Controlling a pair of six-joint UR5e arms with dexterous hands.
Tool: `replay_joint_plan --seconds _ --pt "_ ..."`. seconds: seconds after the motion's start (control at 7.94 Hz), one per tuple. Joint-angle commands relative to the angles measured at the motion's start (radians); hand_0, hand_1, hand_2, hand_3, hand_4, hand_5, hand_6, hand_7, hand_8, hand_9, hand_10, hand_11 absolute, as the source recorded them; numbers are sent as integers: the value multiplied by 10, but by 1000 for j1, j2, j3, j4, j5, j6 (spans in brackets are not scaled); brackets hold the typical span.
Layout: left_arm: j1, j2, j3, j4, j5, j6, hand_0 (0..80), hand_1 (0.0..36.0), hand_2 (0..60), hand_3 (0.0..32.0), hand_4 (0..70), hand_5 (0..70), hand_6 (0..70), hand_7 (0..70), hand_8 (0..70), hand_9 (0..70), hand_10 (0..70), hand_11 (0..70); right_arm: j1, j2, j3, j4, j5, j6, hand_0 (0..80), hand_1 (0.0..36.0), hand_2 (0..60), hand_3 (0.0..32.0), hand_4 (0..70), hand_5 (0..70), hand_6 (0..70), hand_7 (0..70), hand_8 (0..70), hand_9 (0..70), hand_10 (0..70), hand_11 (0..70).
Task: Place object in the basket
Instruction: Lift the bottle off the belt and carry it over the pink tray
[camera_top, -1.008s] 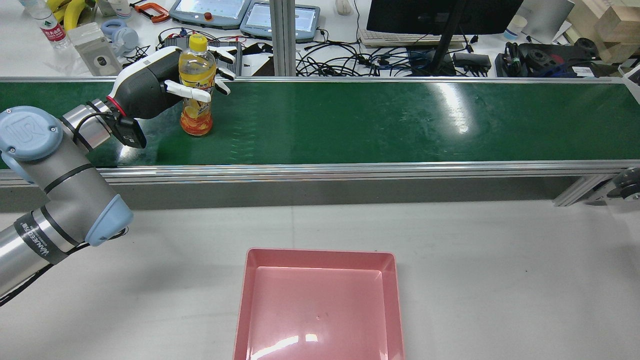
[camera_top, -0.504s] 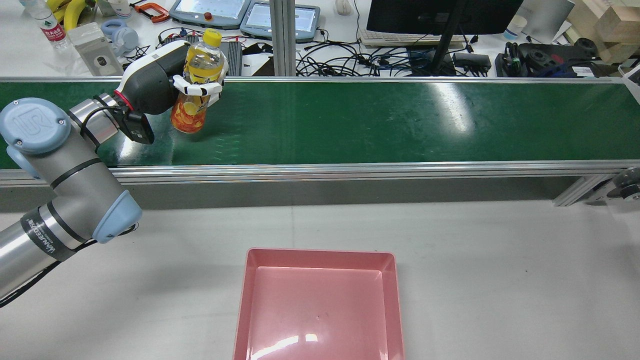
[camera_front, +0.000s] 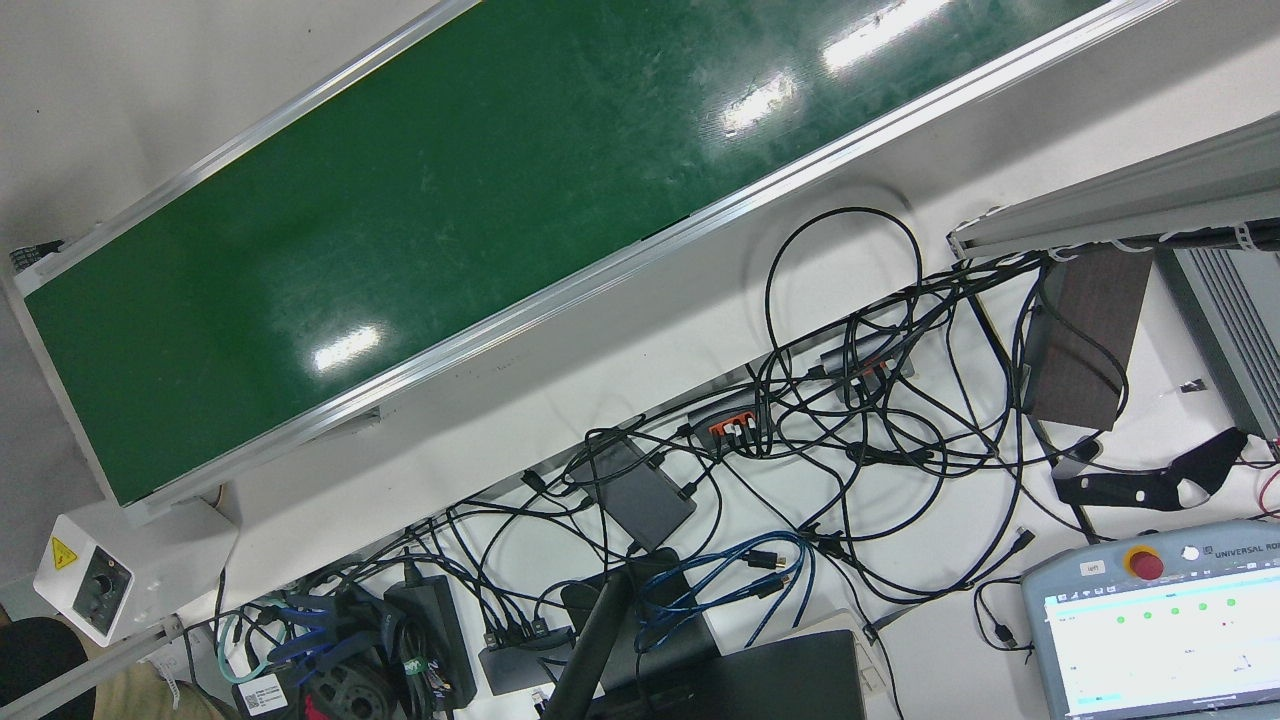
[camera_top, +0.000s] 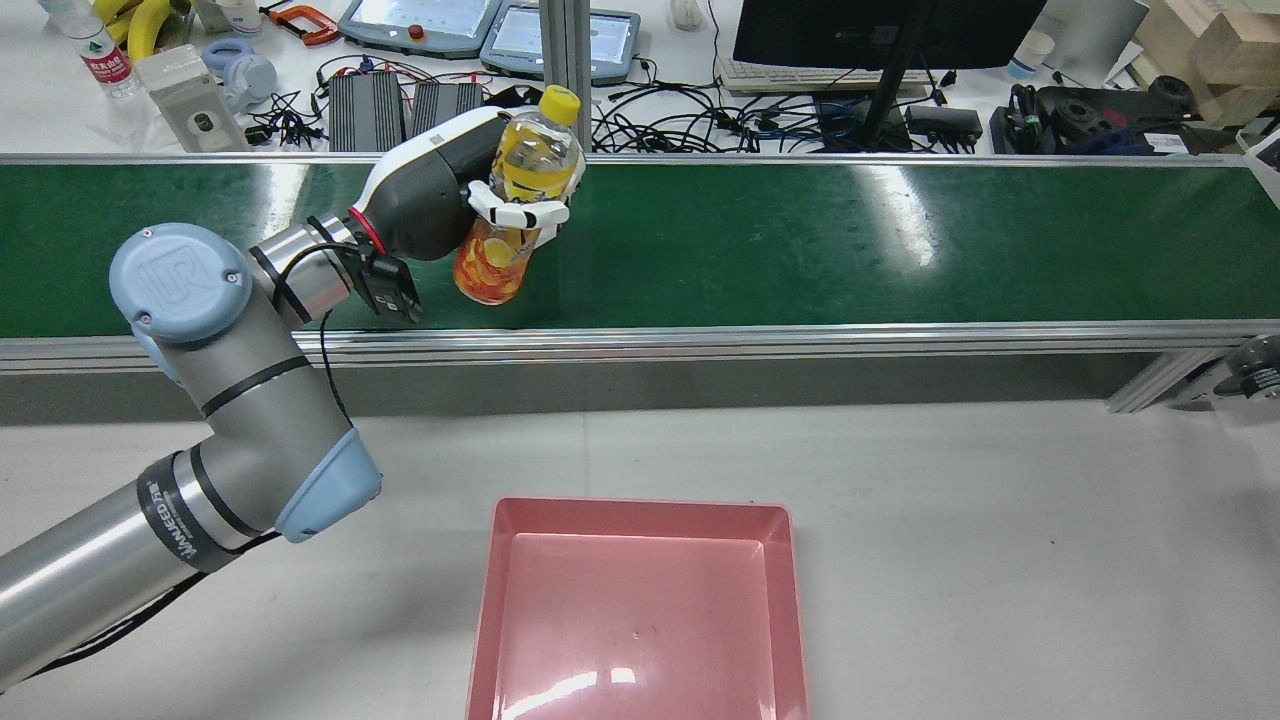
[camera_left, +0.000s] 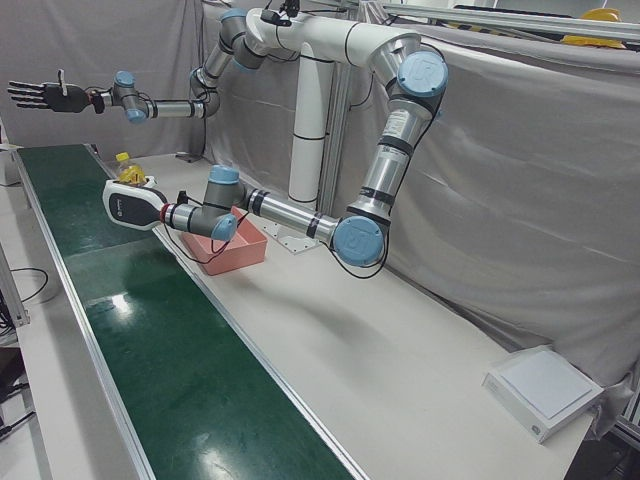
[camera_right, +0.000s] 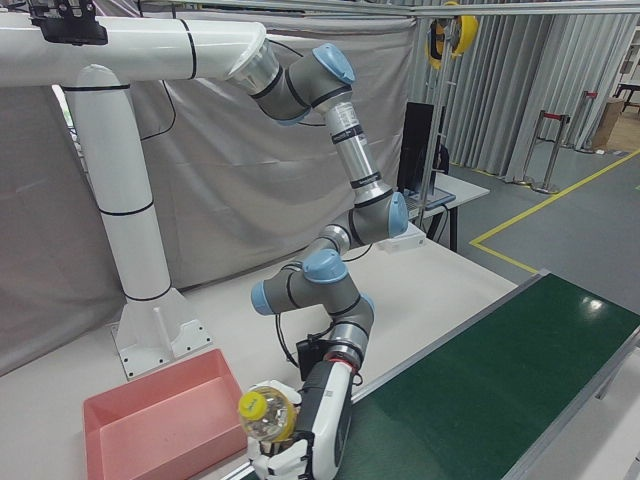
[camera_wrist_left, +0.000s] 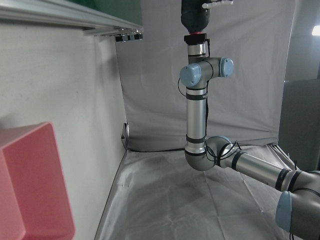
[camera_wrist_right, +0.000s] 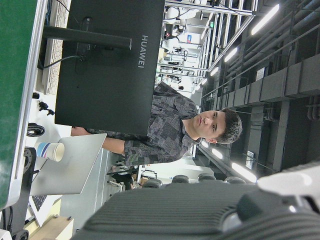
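A bottle of orange drink with a yellow cap is held in my left hand, tilted and lifted above the green conveyor belt, near its front rail. The hand's white fingers wrap the bottle's middle. The same hand and bottle show in the right-front view, and the hand also shows in the left-front view. The pink basket sits on the white table, in front of the belt and to the right of the hand. My right hand is raised high with its fingers spread, holding nothing.
Behind the belt are a cable tangle, a monitor, teach pendants and power bricks. The belt's aluminium rail lies between bottle and basket. A control box stands at the belt's end.
My left hand closed on the bottle, lifted it off the belt, tilted it, and carried it to the right along the belt and toward the front rail.
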Motion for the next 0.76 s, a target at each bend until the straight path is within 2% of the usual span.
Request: replay_joint_plan --seconds 0.0,0.25,0.63 --pt "119 -84 -2 38 -3 27 505 191 600 0 700 700 700 700 700 700 700 700 0 0 0 0 0 0 0 0 0 0 0 0 0 0 0 0 0 0" --pt "156 -107 -14 35 -3 27 503 186 600 0 700 700 700 700 688 700 700 700 0 0 2 0 0 0 0 0 0 0 0 0 0 0 0 0 0 0" --pt "275 -99 -80 -40 -3 36 491 160 600 0 700 700 700 700 673 700 700 700 0 0 2 0 0 0 0 0 0 0 0 0 0 0 0 0 0 0"
